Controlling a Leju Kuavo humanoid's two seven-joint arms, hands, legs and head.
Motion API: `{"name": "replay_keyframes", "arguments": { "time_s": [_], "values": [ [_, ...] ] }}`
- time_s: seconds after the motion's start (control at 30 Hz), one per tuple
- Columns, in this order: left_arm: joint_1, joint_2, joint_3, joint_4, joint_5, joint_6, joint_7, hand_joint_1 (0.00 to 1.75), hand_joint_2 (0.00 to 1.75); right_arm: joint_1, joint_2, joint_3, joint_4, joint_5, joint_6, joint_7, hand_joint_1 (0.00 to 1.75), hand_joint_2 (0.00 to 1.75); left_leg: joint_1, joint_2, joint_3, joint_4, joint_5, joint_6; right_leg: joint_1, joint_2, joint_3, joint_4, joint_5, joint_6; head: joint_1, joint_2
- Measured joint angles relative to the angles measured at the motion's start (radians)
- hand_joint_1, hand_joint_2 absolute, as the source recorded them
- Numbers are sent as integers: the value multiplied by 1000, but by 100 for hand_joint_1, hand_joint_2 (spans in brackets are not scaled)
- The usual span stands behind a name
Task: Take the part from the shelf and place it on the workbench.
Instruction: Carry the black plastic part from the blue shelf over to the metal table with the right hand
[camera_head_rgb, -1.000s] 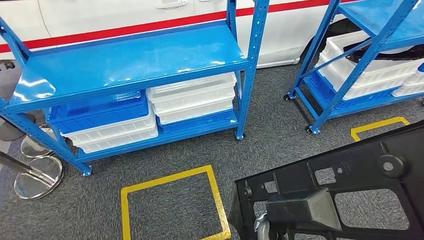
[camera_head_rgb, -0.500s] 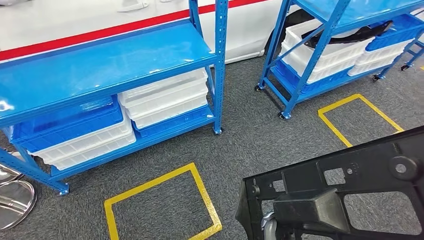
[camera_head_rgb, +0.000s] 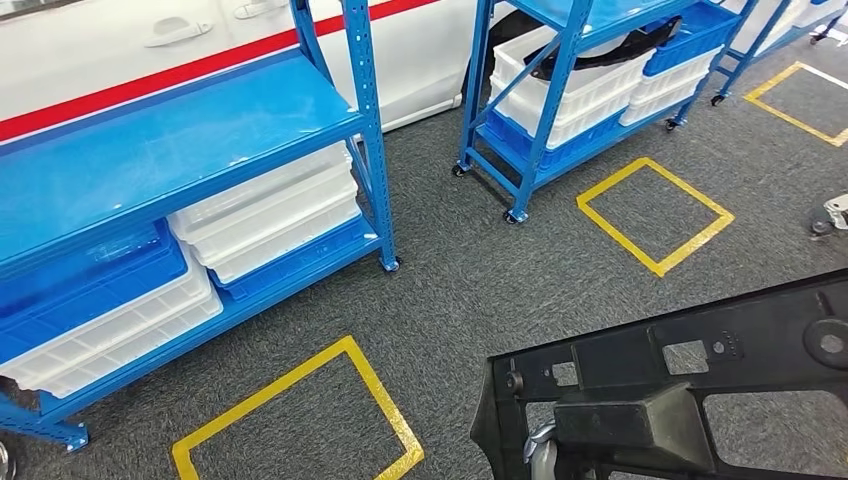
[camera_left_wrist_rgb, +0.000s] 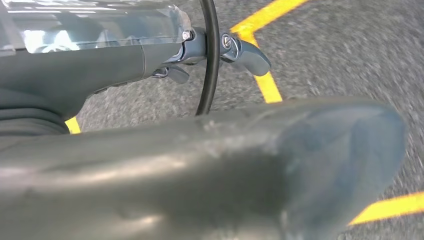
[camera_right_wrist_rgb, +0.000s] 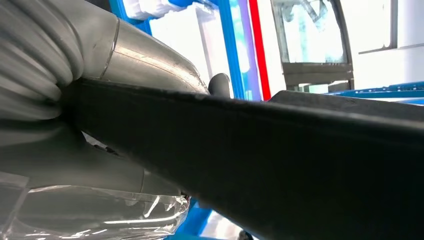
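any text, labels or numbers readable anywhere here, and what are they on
None can be read.
The black part has a small cluster of raised dots or marks near its upper edge, too small to read.
The blue shelves, the white bins and the white vehicle with its red stripe show no lettering.
The yellow floor squares are plain outlines, no signs.

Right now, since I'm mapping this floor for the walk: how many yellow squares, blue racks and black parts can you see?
yellow floor squares: 3
blue racks: 3, the far one cut off at the picture's edge
black part: 1
Total: 7
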Motion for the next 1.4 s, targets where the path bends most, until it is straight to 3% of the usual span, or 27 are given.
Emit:
{"name": "replay_keyframes", "arguments": {
  "time_s": [0.03,0.1,0.17,0.23,0.27,0.33,0.4,0.47,0.53,0.6,0.63,0.67,0.73,0.77,0.8,0.83,0.9,0.97,1.03,1.1,1.13,1.2,1.23,1.3,1.33,1.37,1.4],
  "values": [
    [0,0,0,0,-1,0,0,0,0,2,1,0,0,1,0,0,175,175,-3,-2,1,-3,-2,4,0,11,-4,-1,4,8,0,0],
    [-3,-2,0,1,-2,0,0,0,0,7,1,0,0,1,-1,0,175,175,-3,23,1,-8,6,19,-3,21,-11,-1,10,22,0,0],
    [-3,-5,0,1,-2,-2,1,0,0,9,1,0,-1,1,0,0,175,175,-1,52,1,-16,16,35,-1,-25,-37,45,-22,28,1,0],
    [1,-5,0,1,-2,-3,5,0,0,8,1,-1,-2,2,1,0,175,175,-5,83,-3,-18,19,43,1,-83,-93,165,-92,31,1,0],
    [3,-5,0,1,-3,-3,8,0,0,7,1,-1,-2,3,2,0,175,175,-8,99,-6,-18,19,44,0,-94,-121,226,-119,32,1,0],
    [5,-5,1,1,-4,-4,10,0,0,7,1,-1,-2,4,1,0,175,175,-12,130,-8,-17,19,44,0,-102,-130,264,-120,32,1,0],
    [2,-6,1,1,-5,-5,10,0,0,7,1,-2,-2,6,-1,0,175,175,-15,155,-6,-17,17,43,3,-122,-64,159,-65,23,1,0],
    [0,-8,1,2,-10,-6,10,0,0,5,1,-1,-5,7,-7,0,175,175,-20,174,-2,-16,12,37,14,-172,8,34,-32,7,1,0],
    [-1,-10,0,2,-19,-6,3,0,0,4,1,-1,-14,6,-16,0,175,175,-23,194,2,-14,9,29,26,-193,27,-9,-31,-4,1,0],
    [-3,-11,-1,2,-32,-5,-15,0,0,11,1,-2,-30,0,-18,0,175,175,-23,208,8,-14,5,19,24,-168,25,-14,-25,-11,1,0],
    [-5,-11,-2,2,-38,-5,-24,0,0,16,1,-2,-38,-5,-12,0,175,175,-22,198,8,-10,-2,13,20,-157,25,-19,-22,-15,1,0],
    [-6,-11,-3,2,-42,-4,-31,0,0,21,1,-4,-46,-10,2,0,175,175,-20,172,0,14,-23,7,16,-146,25,-23,-18,-20,0,0],
    [-4,-11,-3,2,-47,-2,-42,0,0,31,1,-18,-55,-24,39,0,175,175,-14,110,-46,125,-90,-2,11,-122,23,-26,-13,-27,0,0],
    [-1,-12,-3,2,-48,-6,-54,0,0,37,1,-30,-59,-33,51,0,175,175,-12,93,-78,197,-124,-6,10,-108,21,-25,-11,-29,0,0],
    [3,-14,-3,2,-48,-12,-69,0,0,44,1,-44,-62,-42,56,0,175,175,-11,88,-101,249,-139,-8,10,-93,19,-23,-11,-29,0,0],
    [6,-18,-3,2,-46,-19,-86,0,0,51,1,-57,-66,-50,53,0,175,175,-10,86,-111,268,-133,-9,10,-79,18,-21,-10,-29,0,0],
    [11,-24,-3,2,-41,-29,-107,0,0,62,1,-77,-74,-58,49,0,175,175,-6,78,-77,188,-69,-10,8,-47,17,-13,-11,-26,0,0],
    [12,-30,-3,2,-38,-32,-113,0,0,66,2,-89,-81,-60,49,0,175,175,-1,37,-22,59,-13,-5,8,-20,12,-2,-13,-18,0,0],
    [13,-33,-3,2,-38,-43,-109,0,0,69,4,-96,-87,-61,46,0,175,175,-2,11,-3,5,-6,3,7,2,3,4,-10,-4,1,0],
    [15,-34,-2,2,-38,-67,-101,0,0,73,4,-101,-94,-61,38,0,175,175,-4,27,-3,-1,-3,15,4,19,-5,2,-4,10,1,0],
    [18,-31,-2,2,-38,-81,-100,0,0,76,4,-103,-98,-61,34,0,175,175,-3,38,-1,-6,2,23,4,8,-9,6,-7,14,1,0],
    [29,-22,-1,2,-43,-105,-111,0,0,79,4,-106,-104,-54,25,0,175,175,0,64,3,-18,11,37,7,-46,-38,64,-47,19,1,0],
    [37,-16,-1,2,-47,-113,-121,0,0,79,4,-105,-105,-47,20,0,175,175,-2,78,3,-20,13,40,7,-77,-65,122,-81,20,1,0],
    [50,-5,-1,2,-63,-116,-143,0,0,79,4,-102,-105,-27,5,0,175,175,-4,107,0,-20,13,42,4,-97,-124,248,-138,25,1,0],
    [53,-1,-1,2,-75,-108,-146,0,0,79,4,-99,-105,-18,-2,0,175,175,-5,121,-1,-20,13,41,2,-100,-137,277,-141,27,1,0],
    [54,3,-3,2,-91,-93,-142,0,0,79,4,-95,-105,-13,-7,0,175,175,-5,134,-1,-19,11,40,1,-104,-129,267,-126,28,1,0],
    [53,6,-6,2,-108,-74,-132,0,0,78,4,-91,-105,-10,-10,0,175,175,-5,145,1,-19,9,38,0,-111,-100,218,-96,27,1,0]
  ]
}}
